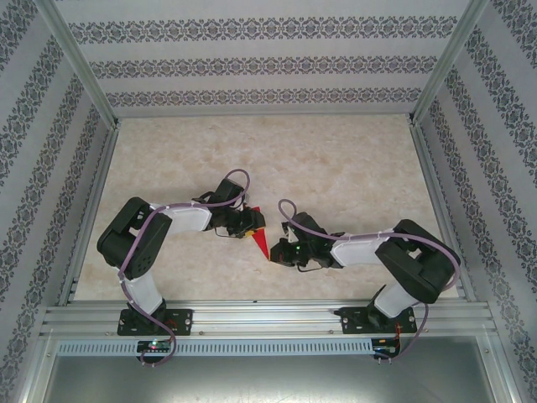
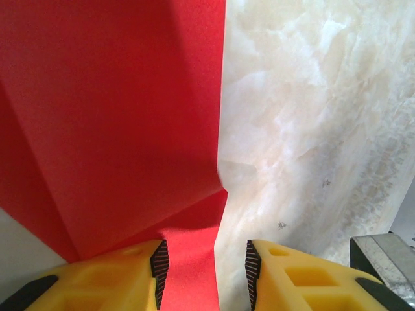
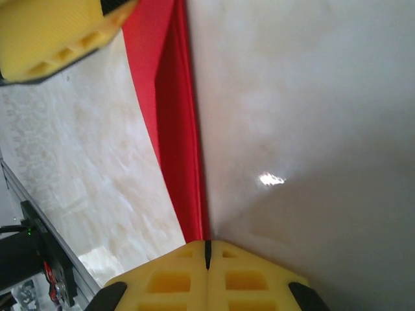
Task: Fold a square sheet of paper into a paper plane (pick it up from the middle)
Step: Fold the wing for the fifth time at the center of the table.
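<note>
Right gripper pressed together at the tip of the red paper; left gripper spread, paper's edge between its fingers

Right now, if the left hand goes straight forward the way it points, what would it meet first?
The red paper. It reaches in between the fingers of the left hand, which stand apart, and its folded sheet spreads just ahead. How near it is remains unclear. Bare table lies to the right.

paper plane between left tool, right tool
</note>
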